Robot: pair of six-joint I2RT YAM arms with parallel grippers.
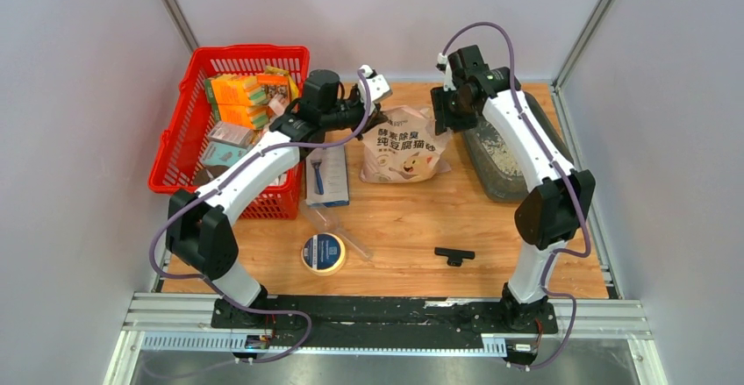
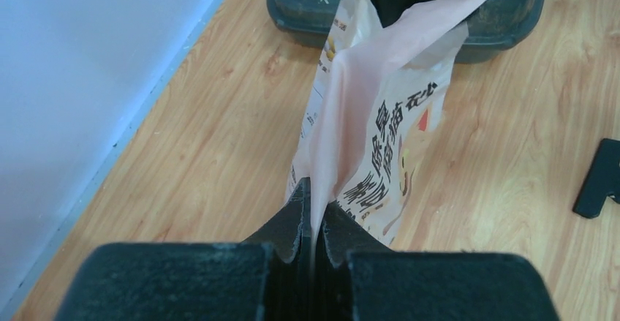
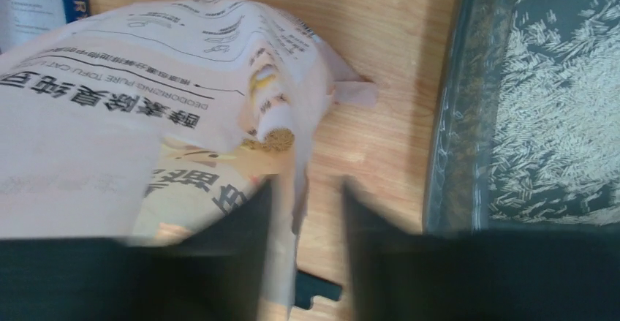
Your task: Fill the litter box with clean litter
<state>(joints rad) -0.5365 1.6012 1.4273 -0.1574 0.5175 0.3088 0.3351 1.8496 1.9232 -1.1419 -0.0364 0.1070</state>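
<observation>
My left claw (image 2: 314, 200) was pinched shut on the bag (image 2: 380, 138) to hold its edge up by the litter box (image 2: 504, 39); my right claw (image 3: 305, 197) sat part-open alongside, gripping nothing.

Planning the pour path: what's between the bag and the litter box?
Right wrist view: only a bare strip of table between bag and litter box.

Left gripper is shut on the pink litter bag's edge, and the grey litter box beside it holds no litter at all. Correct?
No. The left gripper does pinch the litter bag, but the litter box holds a thin scatter of pale litter, as the right wrist view shows.
</observation>
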